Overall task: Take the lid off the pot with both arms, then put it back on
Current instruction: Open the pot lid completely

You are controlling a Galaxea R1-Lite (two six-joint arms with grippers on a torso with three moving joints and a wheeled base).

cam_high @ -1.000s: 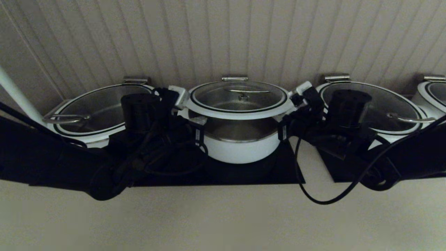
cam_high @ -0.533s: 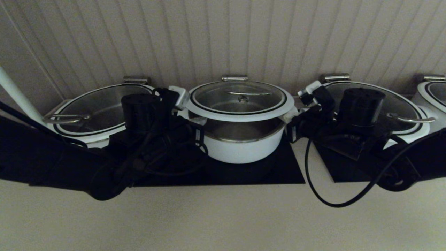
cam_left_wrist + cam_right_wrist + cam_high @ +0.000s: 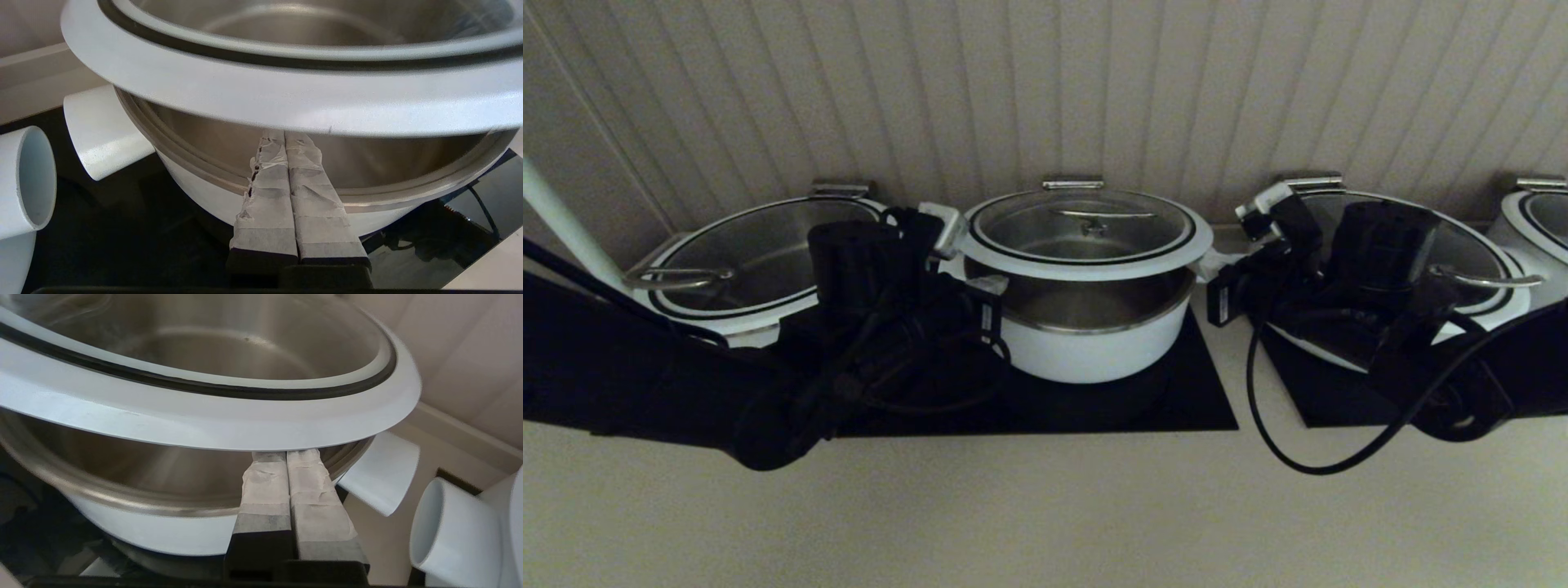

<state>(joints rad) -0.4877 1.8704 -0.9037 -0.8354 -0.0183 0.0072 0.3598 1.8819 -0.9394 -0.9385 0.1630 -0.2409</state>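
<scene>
Both end effectors, left and right, fingers pressed together, prop the lid rim clear above the pot.

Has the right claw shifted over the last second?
Yes. In the head view the right claw has shifted a little toward the robot's right, still at the pot's side, its fingers pressed together beneath the lid.

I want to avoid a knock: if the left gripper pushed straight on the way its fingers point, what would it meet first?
The left gripper, fingers pressed together, sits under the raised lid. Straight ahead lies the pot: probably its steel inner wall, just past the rim, though depth is unclear.
</scene>
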